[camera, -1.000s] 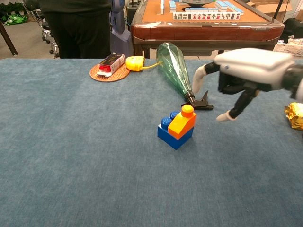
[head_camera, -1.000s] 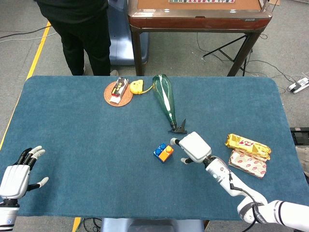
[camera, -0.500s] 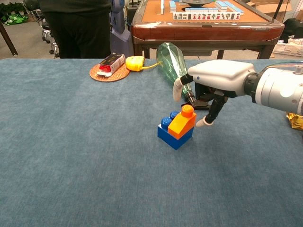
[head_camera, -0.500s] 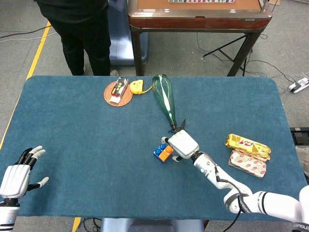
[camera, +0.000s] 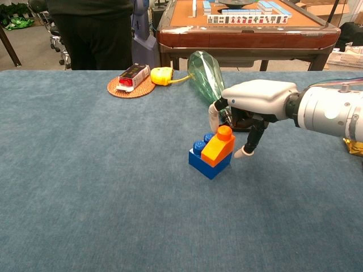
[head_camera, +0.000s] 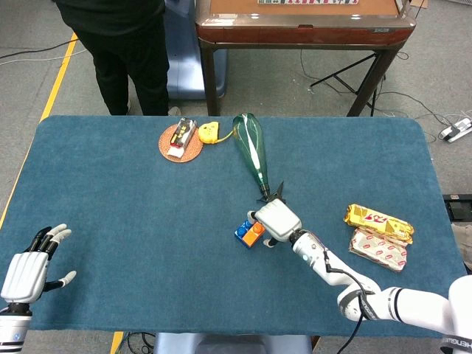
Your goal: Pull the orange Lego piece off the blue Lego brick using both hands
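**My right hand at the Lego stack**

I am holding my right hand (camera: 249,116) just beside the orange Lego piece (camera: 218,148), a fingertip curving down behind it and the thumb reaching down at its right side; I cannot tell whether either is touching, so whether I am grasping it is unclear. The orange piece is sitting on the blue Lego brick (camera: 205,160), near the middle of the blue table (head_camera: 133,214), close to the neck of a lying green bottle (head_camera: 252,151). My left hand (head_camera: 26,265) is hovering open, fingers spread, at the table's near left edge.
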